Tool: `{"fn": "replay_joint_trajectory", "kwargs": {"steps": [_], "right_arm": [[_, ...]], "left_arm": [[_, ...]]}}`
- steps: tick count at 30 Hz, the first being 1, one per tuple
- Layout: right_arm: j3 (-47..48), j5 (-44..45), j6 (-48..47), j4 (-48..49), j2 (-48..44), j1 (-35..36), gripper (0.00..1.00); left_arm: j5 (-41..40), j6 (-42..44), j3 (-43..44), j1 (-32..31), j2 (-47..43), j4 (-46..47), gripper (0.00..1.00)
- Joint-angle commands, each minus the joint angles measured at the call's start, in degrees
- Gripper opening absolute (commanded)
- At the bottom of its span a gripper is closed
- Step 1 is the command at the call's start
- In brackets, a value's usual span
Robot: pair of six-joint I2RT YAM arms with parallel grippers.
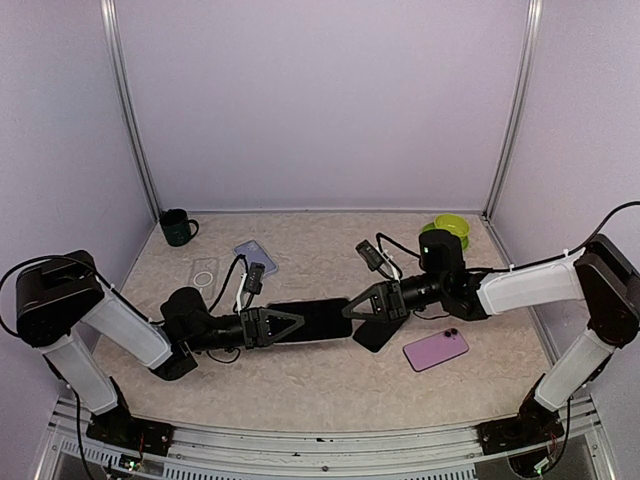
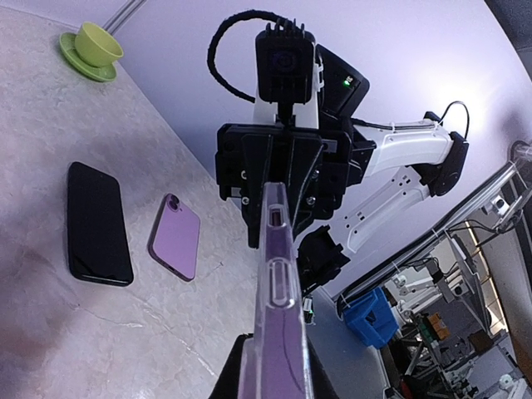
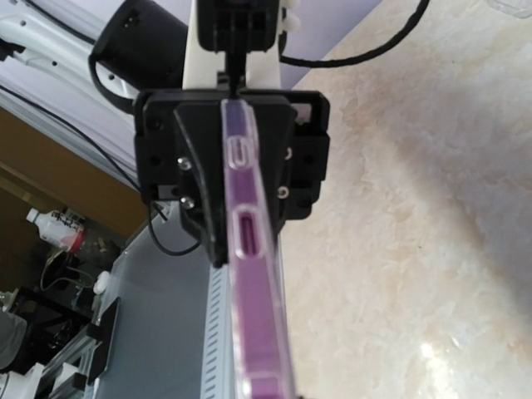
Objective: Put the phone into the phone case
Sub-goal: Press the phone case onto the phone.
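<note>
Starting at the near edge, I have bare table (image 1: 330, 390) in front of both bases, so there is room to lower or pull back there. Next out, a purple handset (image 1: 435, 349) lies back-up to the right, and a black handset (image 1: 374, 340) lies partly under my right arm. Both sit just below the work, so any drop on the right side needs care.

Above them, off the table, the phone case (image 2: 278, 316) hangs between the arms. The left gripper (image 1: 298, 322) is clamped on one end and the right gripper (image 1: 352, 308) on the other. Edge-on it reads as clear plastic with a purple body inside, and from above its face is dark glass. I judge the phone (image 1: 322, 320) is in the case and mostly seated, but I cannot tell whether every corner has snapped home. What is left looks like pressing the edges, then setting it down.

Farther out lie a clear case (image 1: 205, 272), a lilac case (image 1: 256, 256), a dark mug (image 1: 178, 227) and a green cup (image 1: 451, 228), all well apart from the grippers, with the walls (image 1: 320, 100) behind
</note>
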Motion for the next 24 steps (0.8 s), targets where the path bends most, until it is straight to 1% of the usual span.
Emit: {"fn": "replay_joint_trajectory", "kwargs": {"steps": [1,4,15,17,22,24], "right_arm": [[1.7,3.3,-1.3,-1.7,-1.8,0.1,0.00],[1.5,3.1,-1.4,-1.8,-2.0,-0.3,0.00],[0.3,2.5,-1.1,-1.1,-2.6,-0.9,0.00],[0.1,2.2,-1.2,-1.0,-2.7,-0.9,0.06],[-0.1,0.8,-1.0,-0.4,-2.7,-0.8,0.30],[-0.2,0.5,-0.9,0.0,-2.8,-0.8,0.37]], "left_arm": [[-0.2,0.3,-0.1,0.3,-0.3,4.4,0.05],[-0.3,0.4,-0.1,0.4,-0.4,3.9,0.00],[-1.7,0.2,-0.3,0.4,-1.2,3.5,0.00],[-1.9,0.2,-0.3,0.4,-1.6,3.5,0.00],[-2.9,0.4,-1.2,0.4,-2.9,3.7,0.00],[-3.5,0.5,-1.6,0.4,-3.6,3.7,0.00]]}}
